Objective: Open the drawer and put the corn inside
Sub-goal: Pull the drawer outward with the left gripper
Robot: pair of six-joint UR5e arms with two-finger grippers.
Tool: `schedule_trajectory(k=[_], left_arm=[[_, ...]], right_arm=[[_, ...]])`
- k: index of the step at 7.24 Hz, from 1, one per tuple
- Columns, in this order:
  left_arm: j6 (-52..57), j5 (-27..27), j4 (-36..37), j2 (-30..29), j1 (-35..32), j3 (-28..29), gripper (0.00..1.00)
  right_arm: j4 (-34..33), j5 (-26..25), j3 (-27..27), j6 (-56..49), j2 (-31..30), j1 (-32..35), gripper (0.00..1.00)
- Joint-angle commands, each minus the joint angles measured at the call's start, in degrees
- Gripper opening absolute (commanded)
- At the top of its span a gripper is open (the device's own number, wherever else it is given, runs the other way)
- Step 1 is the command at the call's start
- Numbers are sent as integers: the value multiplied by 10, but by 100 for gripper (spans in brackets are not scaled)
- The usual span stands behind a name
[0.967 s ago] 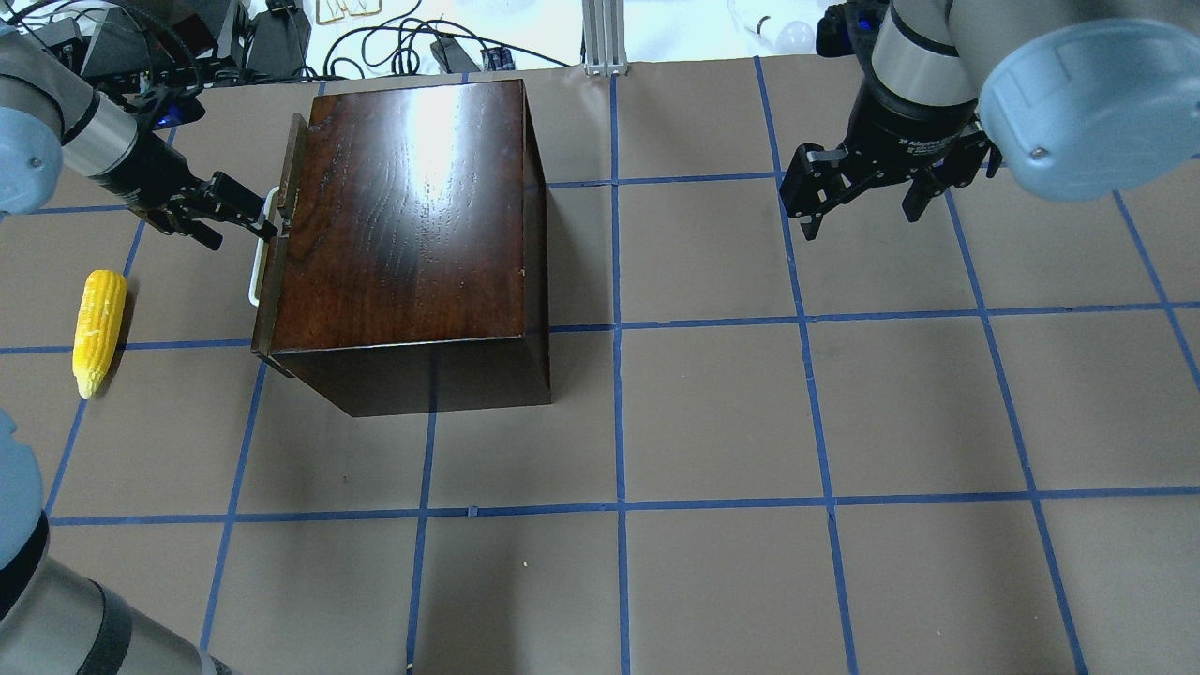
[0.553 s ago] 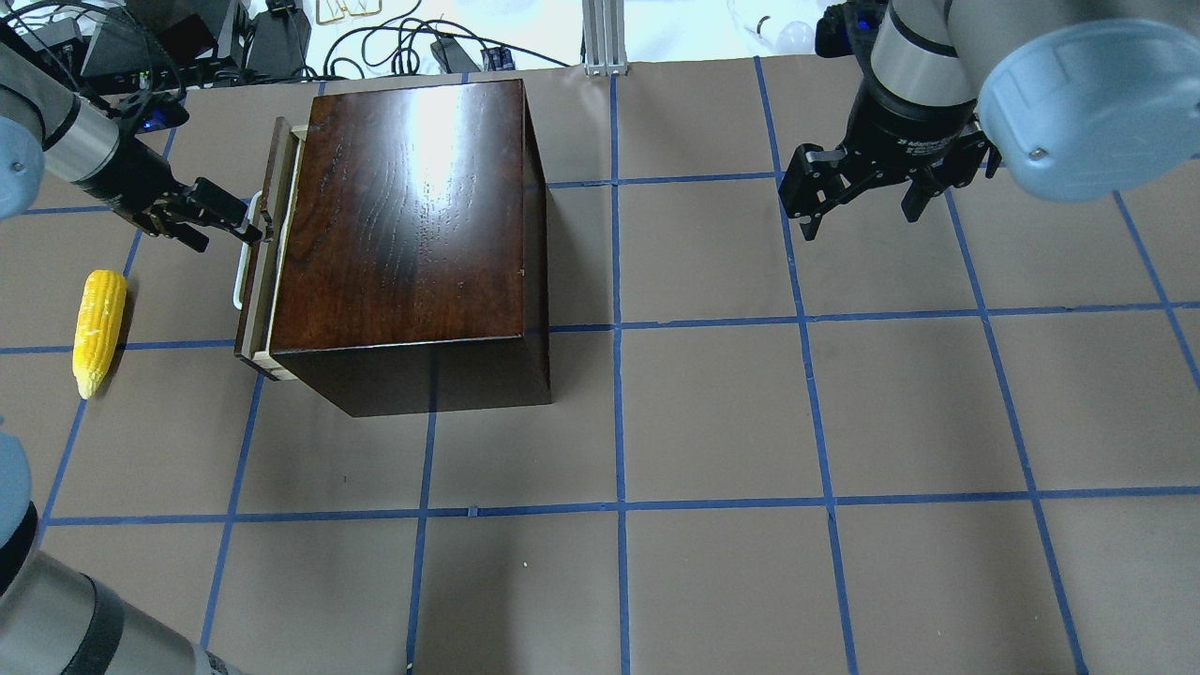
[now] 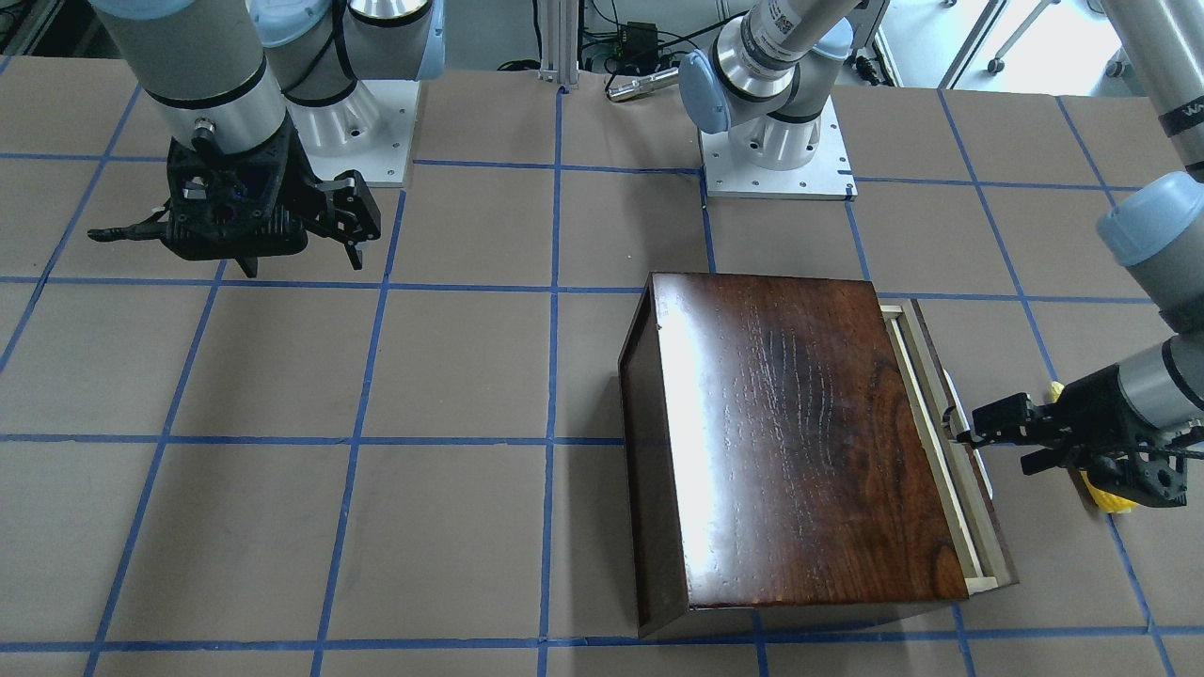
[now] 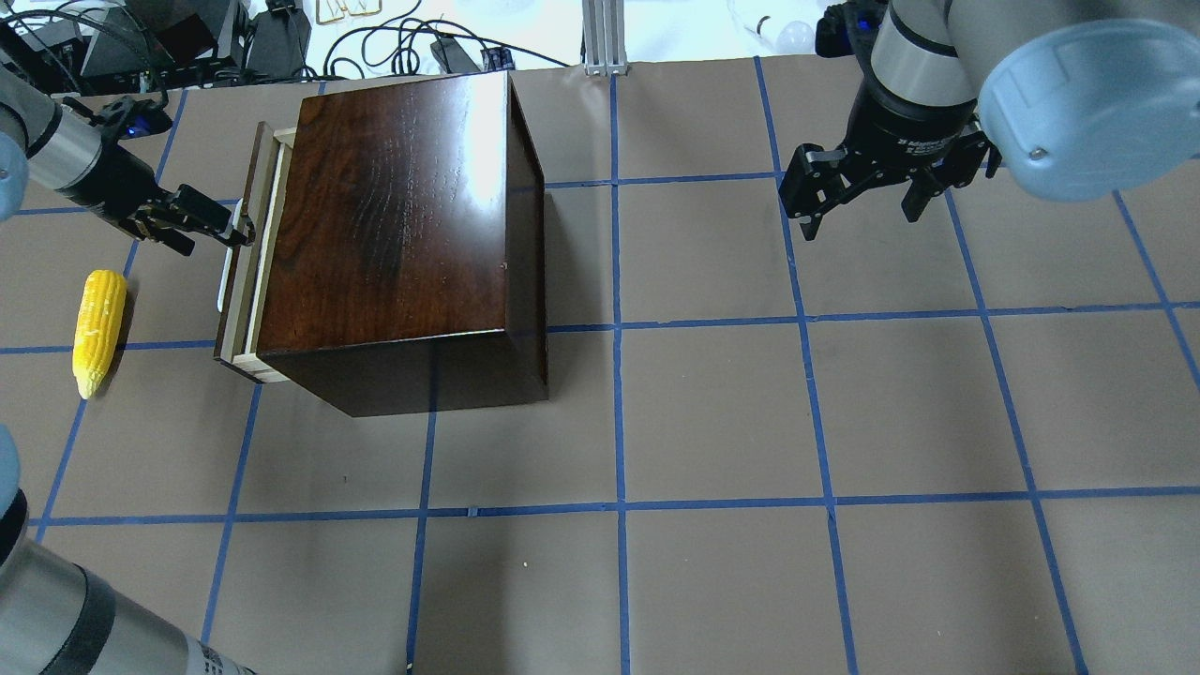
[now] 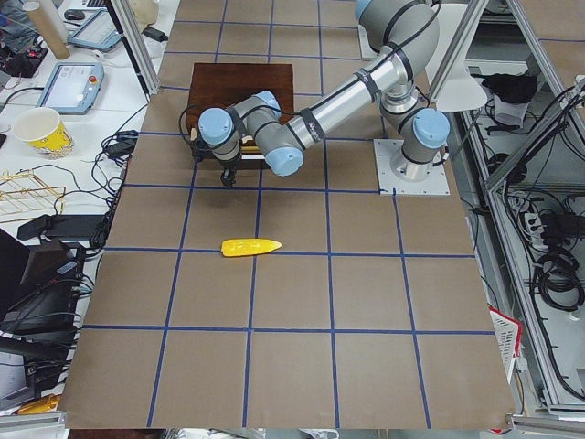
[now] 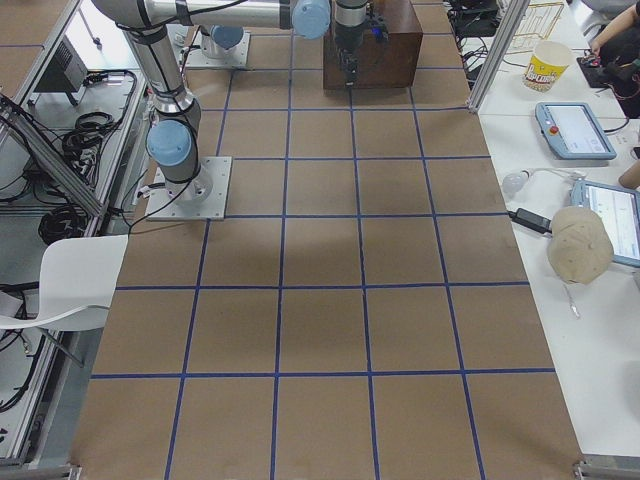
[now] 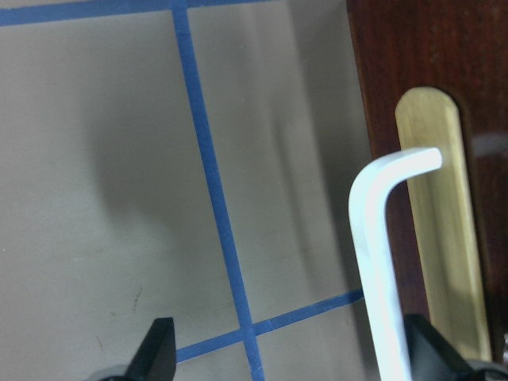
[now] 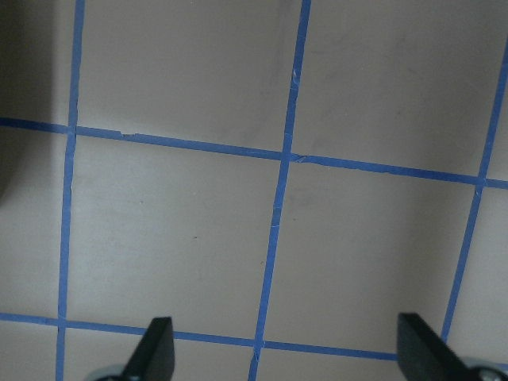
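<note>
Two grippers are in view, and both have their fingers spread apart with nothing clamped. Your left gripper (image 4: 225, 230) sits at the front of the drawer (image 4: 246, 281). From the left wrist camera you can see its fingers (image 7: 159, 353) set wide, with the white handle (image 7: 369, 262) running between them, close against the finger on the box's side. Whether that finger actually touches the handle, you cannot tell.

The drawer stands a little way out of the dark wooden box (image 4: 394, 216). A narrow pale strip of its tray shows between the dark front panel and the box.

The corn (image 4: 98, 330) lies flat on the table (image 4: 750, 422), on the far side of the left gripper from the box. It is near the gripper but clear of it, nearer the robot than the fingers are, with its pointed tip towards the robot. In the front-facing view the gripper's body hides most of the cob, so you see only yellow patches beside it. From the left end camera the cob lies in the open, apart from arm and box.

Your right gripper (image 4: 862, 220) hangs over bare table, well apart from the box, the drawer and the corn.
</note>
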Motion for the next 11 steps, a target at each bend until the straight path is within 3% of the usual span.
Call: schedule_trajectory(k=[1,11], left_arm=[[2,0,2,-1,5,6,100],[25,37,0,-11,34,40,100]], right_arm=[[0,0,0,0,0,0,100],[0,0,0,0,0,0,100]])
